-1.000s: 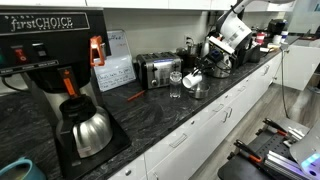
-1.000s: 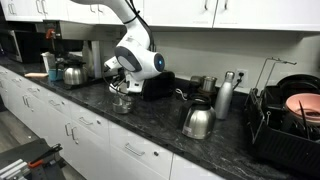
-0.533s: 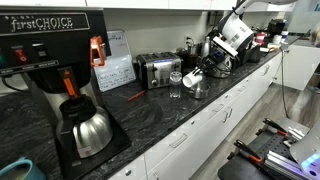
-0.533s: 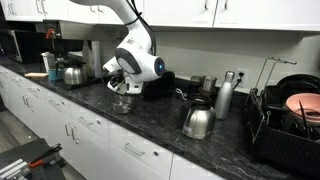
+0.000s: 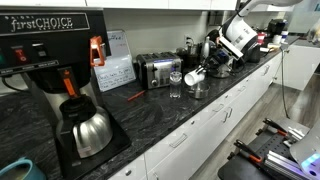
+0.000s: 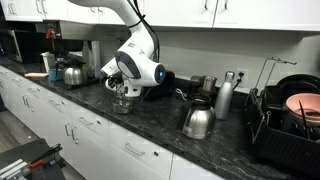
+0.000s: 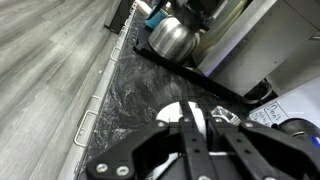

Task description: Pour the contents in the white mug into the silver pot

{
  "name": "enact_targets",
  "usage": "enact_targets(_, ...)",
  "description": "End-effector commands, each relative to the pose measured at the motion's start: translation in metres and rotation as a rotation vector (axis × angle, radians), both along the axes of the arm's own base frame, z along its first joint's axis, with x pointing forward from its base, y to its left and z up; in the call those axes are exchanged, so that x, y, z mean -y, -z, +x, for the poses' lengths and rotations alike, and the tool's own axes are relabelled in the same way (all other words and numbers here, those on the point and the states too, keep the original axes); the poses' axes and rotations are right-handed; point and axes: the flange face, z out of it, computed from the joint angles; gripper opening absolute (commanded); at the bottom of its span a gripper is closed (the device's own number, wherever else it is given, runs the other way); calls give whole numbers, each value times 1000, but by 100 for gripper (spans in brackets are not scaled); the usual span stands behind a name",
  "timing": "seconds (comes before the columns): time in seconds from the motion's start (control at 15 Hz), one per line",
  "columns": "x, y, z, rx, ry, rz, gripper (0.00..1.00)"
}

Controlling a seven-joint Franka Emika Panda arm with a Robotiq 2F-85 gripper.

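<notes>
My gripper (image 5: 206, 67) is shut on the white mug (image 5: 192, 77) and holds it tilted on its side, mouth down, just above the silver pot (image 5: 201, 91) on the dark counter. In the other exterior view the gripper (image 6: 120, 87) hangs right over the pot (image 6: 122, 103), and the mug is mostly hidden by it. In the wrist view the fingers (image 7: 186, 125) of my gripper (image 7: 194, 104) clamp the mug's white wall (image 7: 165, 118). I cannot see any contents.
A clear glass (image 5: 176, 86) stands right beside the pot, with a toaster (image 5: 157, 70) behind it. A coffee maker with a steel carafe (image 5: 88, 130) and a teal mug (image 5: 15, 170) stand further along. A kettle (image 6: 197, 121), a flask (image 6: 225, 97) and a dish rack (image 6: 285, 120) are on the other side.
The wrist has turned and the arm's upper part has swung a little, tipping the mug further over the pot. Nothing else has moved.
</notes>
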Motion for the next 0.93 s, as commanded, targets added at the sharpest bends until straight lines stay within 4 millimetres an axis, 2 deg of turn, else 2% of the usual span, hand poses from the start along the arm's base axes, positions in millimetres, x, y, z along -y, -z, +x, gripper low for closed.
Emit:
enact_targets(0.0,5,3,-2,7,40,87,2)
enact_targets(0.87,2,16,-2,-42,145,262,2)
